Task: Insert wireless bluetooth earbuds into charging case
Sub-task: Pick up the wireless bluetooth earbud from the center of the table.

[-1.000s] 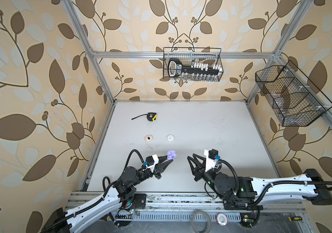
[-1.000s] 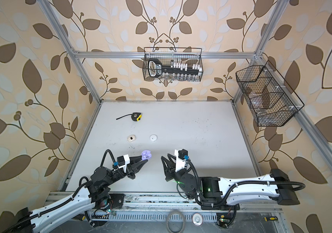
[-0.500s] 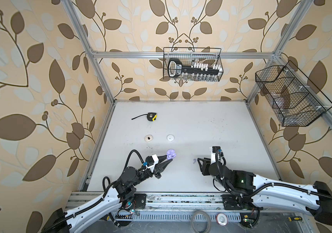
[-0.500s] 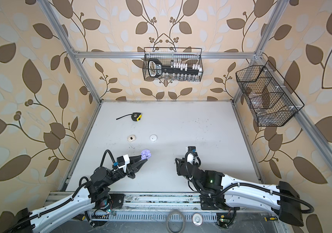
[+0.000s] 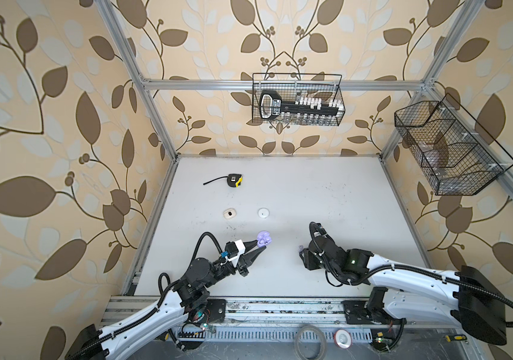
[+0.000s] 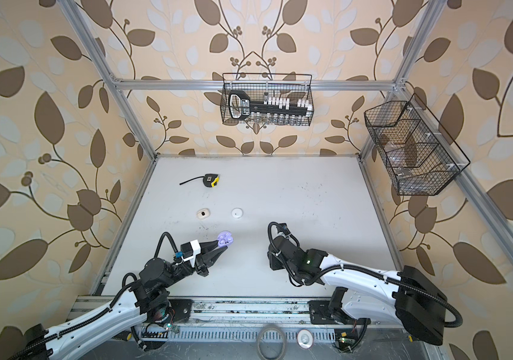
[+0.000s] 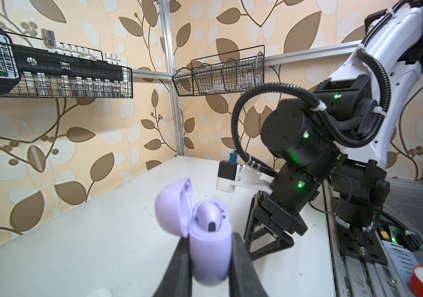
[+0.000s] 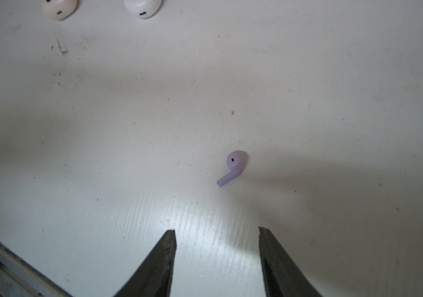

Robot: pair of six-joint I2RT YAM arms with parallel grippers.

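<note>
The left gripper is clamped on the lilac charging case, lid swung open and what looks like one earbud seated inside, held over the tabletop towards its front edge, left of the middle. The right gripper is empty with its jaws spread, tips just short of a loose lilac earbud lying flat near mid-front. Beyond, a cream case and white case sit closed side by side, and a tape measure lies towards the far left corner.
</note>
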